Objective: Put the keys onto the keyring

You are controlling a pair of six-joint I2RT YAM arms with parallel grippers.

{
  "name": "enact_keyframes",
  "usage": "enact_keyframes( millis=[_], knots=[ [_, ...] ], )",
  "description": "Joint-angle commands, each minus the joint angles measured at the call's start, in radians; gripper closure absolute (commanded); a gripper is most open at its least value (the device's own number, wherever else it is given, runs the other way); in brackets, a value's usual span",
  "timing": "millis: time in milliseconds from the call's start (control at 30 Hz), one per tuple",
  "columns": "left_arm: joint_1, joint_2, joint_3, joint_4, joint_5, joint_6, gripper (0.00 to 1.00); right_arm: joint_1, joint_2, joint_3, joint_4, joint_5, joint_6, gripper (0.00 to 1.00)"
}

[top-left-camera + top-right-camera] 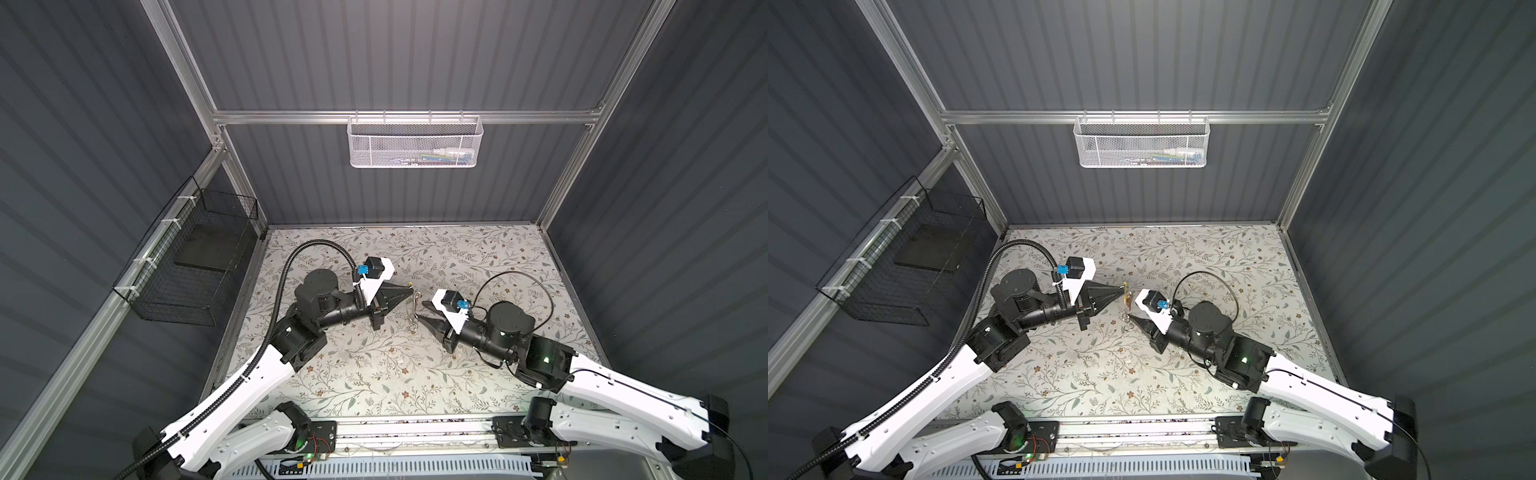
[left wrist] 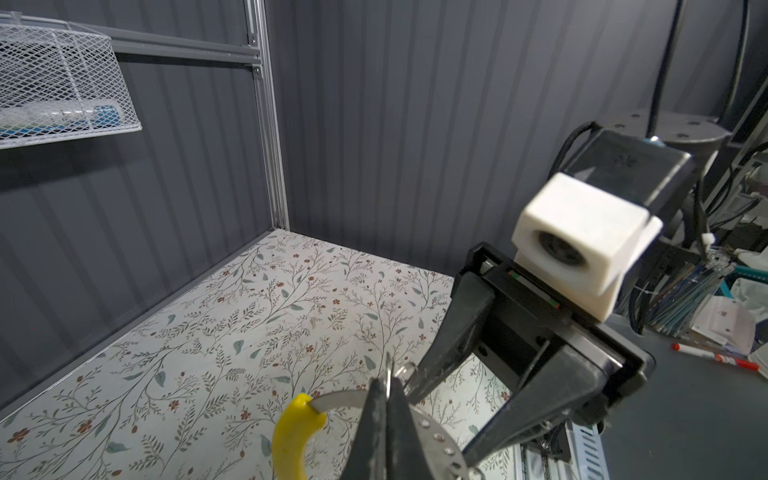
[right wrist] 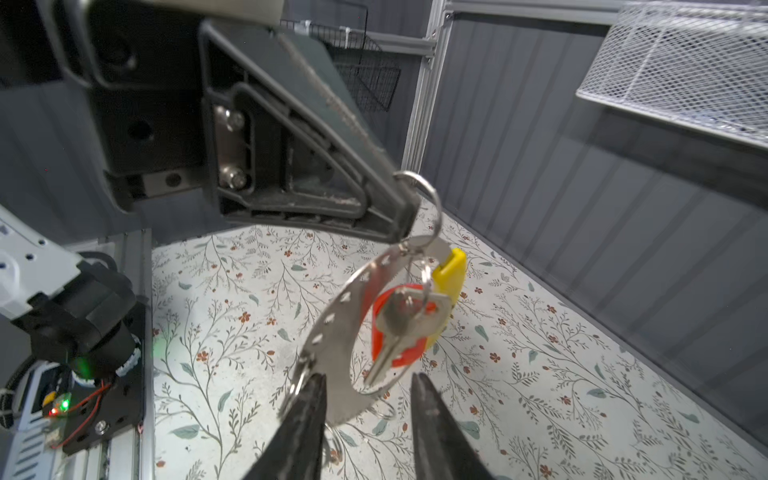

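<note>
The keyring, a flat grey hoop with punched holes and a yellow section, hangs upright over the mat in both top views. My left gripper is shut on its upper rim; it also shows in the right wrist view. The keys, silvery with a red tag, dangle inside the hoop from a small split ring just below that grip. My right gripper stands open. The hoop's lower end sits in its gap beside one finger.
A floral mat covers the floor between dark ribbed walls. A white mesh basket hangs on the back rail and a black wire basket on the left wall. Several small loose rings hang at the hoop's lower end.
</note>
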Motion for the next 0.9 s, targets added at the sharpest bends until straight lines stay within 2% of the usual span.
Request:
enact_keyframes(
  millis=[0,100,200,333,433,867],
  knots=[
    [0.006,0.013,-0.027,0.143,0.027,-0.085,1.0,-0.042,-0.071,-0.02,0.043,-0.042,0.079,0.63],
    [0.006,0.037,-0.039,0.199,0.043,-0.123,1.0,-0.111,-0.119,-0.036,0.061,-0.134,0.15,0.62],
    [0.006,0.055,-0.05,0.244,0.063,-0.151,1.0,-0.209,-0.132,-0.036,0.1,-0.286,0.247,0.61],
    [0.006,0.067,-0.058,0.28,0.082,-0.182,1.0,-0.33,-0.071,-0.007,0.181,-0.554,0.397,0.62],
    [0.006,0.066,-0.069,0.31,0.079,-0.198,1.0,-0.366,-0.007,0.008,0.249,-0.66,0.472,0.65],
    [0.006,0.099,-0.072,0.349,0.104,-0.229,1.0,-0.369,0.047,0.013,0.313,-0.664,0.471,0.71]
  ],
)
